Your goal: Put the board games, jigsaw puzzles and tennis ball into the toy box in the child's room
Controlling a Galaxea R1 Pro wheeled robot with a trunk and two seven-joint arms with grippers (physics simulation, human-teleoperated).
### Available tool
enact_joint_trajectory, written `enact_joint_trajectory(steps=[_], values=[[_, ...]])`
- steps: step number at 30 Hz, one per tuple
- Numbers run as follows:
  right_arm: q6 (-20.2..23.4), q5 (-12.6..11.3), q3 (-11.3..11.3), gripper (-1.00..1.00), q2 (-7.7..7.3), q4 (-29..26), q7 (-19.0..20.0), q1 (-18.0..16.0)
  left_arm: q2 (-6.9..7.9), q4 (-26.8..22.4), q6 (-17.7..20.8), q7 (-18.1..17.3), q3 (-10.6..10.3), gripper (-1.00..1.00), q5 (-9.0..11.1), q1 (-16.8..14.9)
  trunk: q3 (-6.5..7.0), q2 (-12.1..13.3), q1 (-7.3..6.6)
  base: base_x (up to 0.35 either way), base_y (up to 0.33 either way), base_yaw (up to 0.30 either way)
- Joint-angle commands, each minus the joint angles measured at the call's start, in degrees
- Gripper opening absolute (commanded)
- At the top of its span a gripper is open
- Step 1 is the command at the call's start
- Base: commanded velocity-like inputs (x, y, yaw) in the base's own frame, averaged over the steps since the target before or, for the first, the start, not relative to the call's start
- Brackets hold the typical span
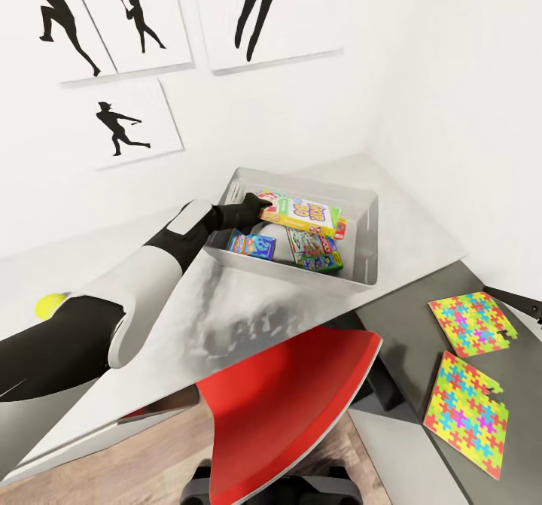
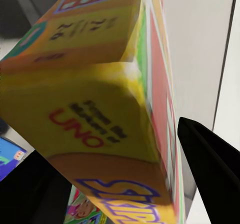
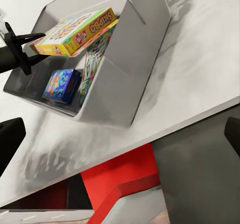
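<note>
The left gripper is clamped on one end of a yellow game box and holds it over the grey toy box at the back of the bench. A blue game box and a green game box lie inside the toy box beneath it. The tennis ball sits on the bench beside the left arm. Two jigsaw puzzles lie flat on the darker bench part. The right gripper's fingers are spread apart with nothing between them.
</note>
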Motion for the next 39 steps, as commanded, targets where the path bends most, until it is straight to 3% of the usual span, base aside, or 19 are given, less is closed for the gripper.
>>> enact_joint_trajectory(steps=[1, 39], values=[[0.2, 0.2, 0.0, 1.00, -0.01, 0.0, 0.4, 0.0, 0.05, -0.1, 0.0, 0.5, -0.3, -1.00, 0.6, 0.0, -0.08, -0.1, 0.03, 0.000, 0.000, 0.000], [0.2, 0.2, -0.1, 1.00, -0.06, 0.0, 0.8, -0.1, 0.11, -0.1, 0.0, 0.6, -0.3, -1.00, 0.6, 0.0, -2.18, -0.1, 0.03, 0.000, 0.000, 0.000]])
